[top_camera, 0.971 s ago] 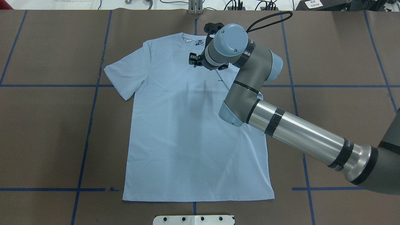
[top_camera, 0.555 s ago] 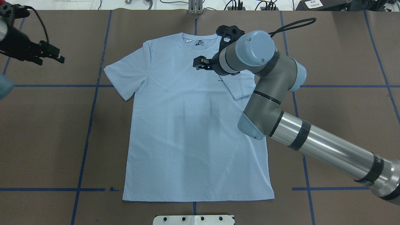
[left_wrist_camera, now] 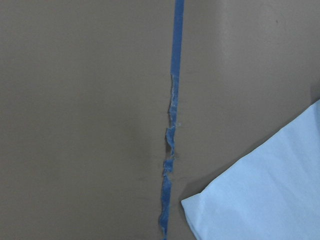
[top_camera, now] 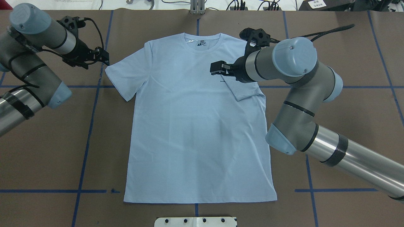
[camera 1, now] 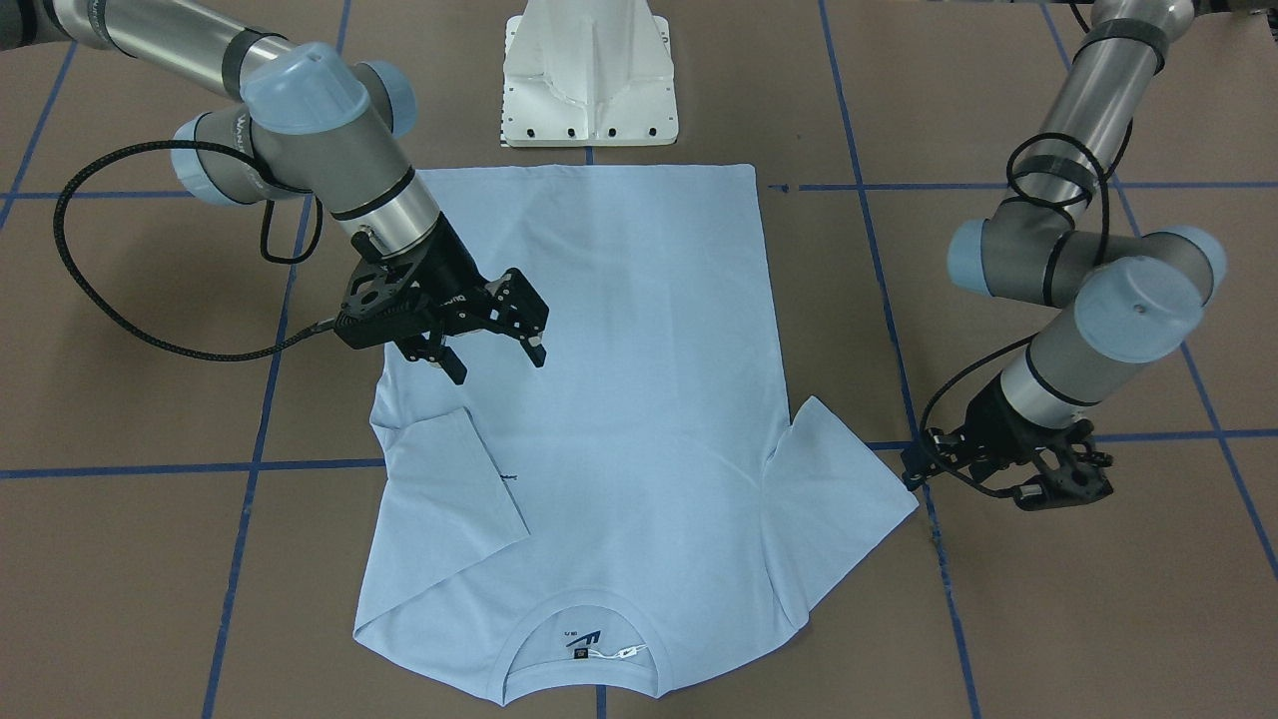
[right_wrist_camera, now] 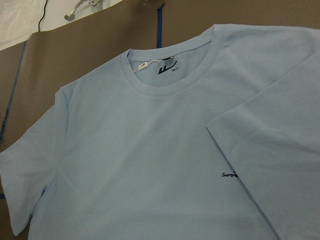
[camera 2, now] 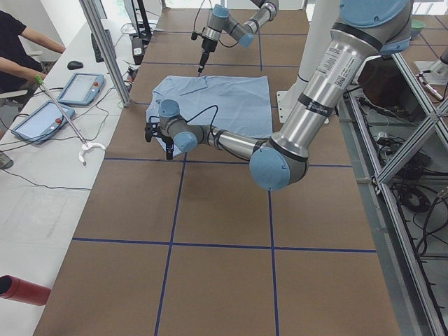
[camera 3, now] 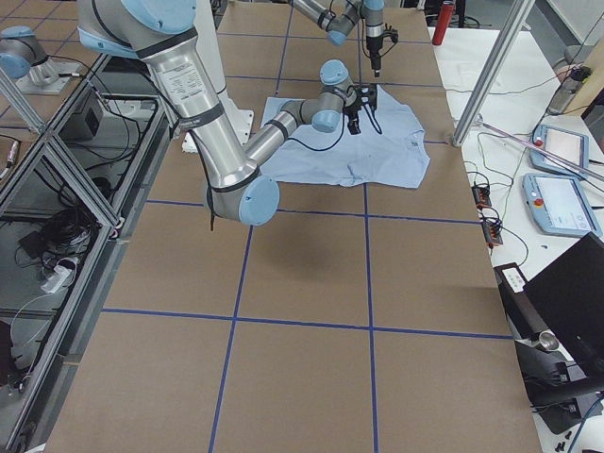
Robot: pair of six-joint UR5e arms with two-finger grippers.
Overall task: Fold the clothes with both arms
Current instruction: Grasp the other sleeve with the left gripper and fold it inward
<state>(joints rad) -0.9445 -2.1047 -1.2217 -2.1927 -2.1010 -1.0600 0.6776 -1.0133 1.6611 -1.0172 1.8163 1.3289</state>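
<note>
The light blue T-shirt (top_camera: 195, 132) lies flat, chest up, collar (top_camera: 202, 42) at the far side. The sleeve on my right side (top_camera: 246, 90) is folded in over the chest; in the right wrist view it (right_wrist_camera: 280, 150) covers part of the small chest print. The other sleeve (top_camera: 126, 75) lies spread out. My right gripper (top_camera: 216, 68) is open and empty, hovering over the chest beside the folded sleeve; it also shows in the front view (camera 1: 496, 361). My left gripper (top_camera: 104, 57) looks open, just outside the spread sleeve's tip (left_wrist_camera: 270, 200).
The white pedestal base (top_camera: 195, 221) stands at the near edge by the shirt's hem. Blue tape lines (top_camera: 91, 104) cross the brown table. Black cables (camera 1: 130, 330) loop from both wrists. Tablets (camera 2: 80, 87) and a person's arm sit beyond the far edge.
My right arm has drawn back to the right, away from the collar, leaving the folded sleeve on the chest. My left arm has come in from the left to the spread sleeve's tip.
</note>
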